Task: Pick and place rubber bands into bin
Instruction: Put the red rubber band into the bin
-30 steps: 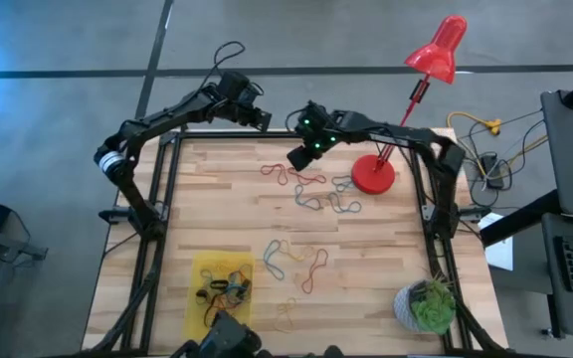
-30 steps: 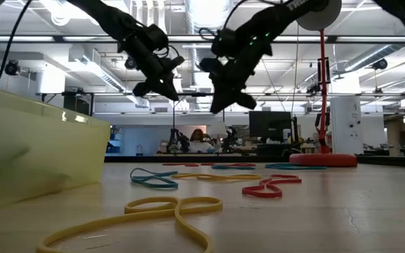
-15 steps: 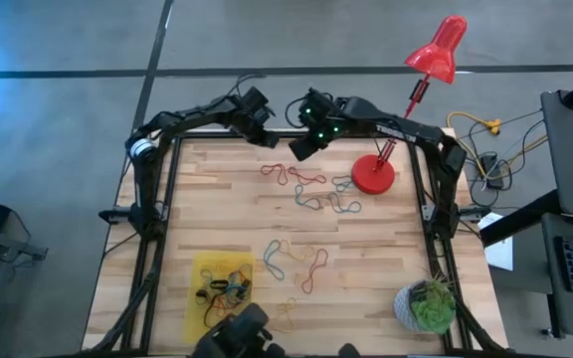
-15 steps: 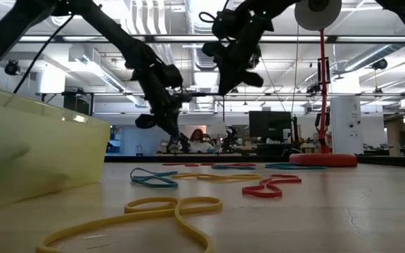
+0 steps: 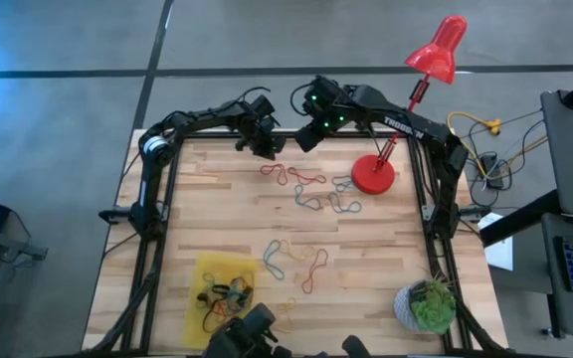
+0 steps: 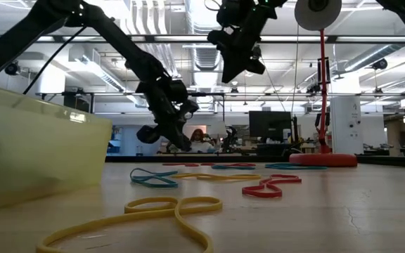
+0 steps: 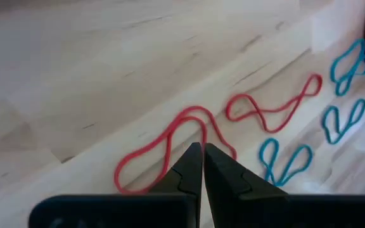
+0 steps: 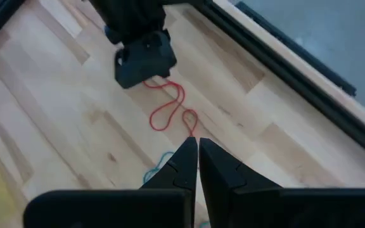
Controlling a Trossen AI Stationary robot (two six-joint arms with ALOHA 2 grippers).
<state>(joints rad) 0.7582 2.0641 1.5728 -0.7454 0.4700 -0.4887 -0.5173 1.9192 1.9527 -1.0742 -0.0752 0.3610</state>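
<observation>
Since the earlier frame, both arms have moved opposite ways near the 12 o'clock edge of the tabletop [image 5: 197,214]: the left gripper [image 5: 264,147] has dropped lower and shifted right, while the right gripper [image 5: 304,137] has risen and pulled back.

Surroundings: a red desk lamp [image 5: 374,174] stands on its round base at about 2 o'clock, near the far bands. A potted green plant [image 5: 426,305] sits at the 5 o'clock corner. Black frame rails run along the tabletop's sides. Nothing lies between the left gripper and the bands below it.

Arm pose: the left arm reaches in from the 10 o'clock corner, its gripper clenched and empty, hanging just above a red band [image 7: 170,142] near the far edge. The right arm arches in from the 2 o'clock side, its gripper also clenched on nothing, held higher in the low view and close beside the left gripper.

Task items: the rubber bands [image 5: 311,189] lie flat in two loose groups, one of red and teal loops at 12 to 1 o'clock, the other of yellow, red and teal loops near centre toward 6 o'clock. The red band under the left gripper is pinched into a figure-eight, long axis running roughly 9 to 3 o'clock. The yellow bin [image 5: 200,268] sits at 7 o'clock, long axis 12 to 6, with several bands inside.
</observation>
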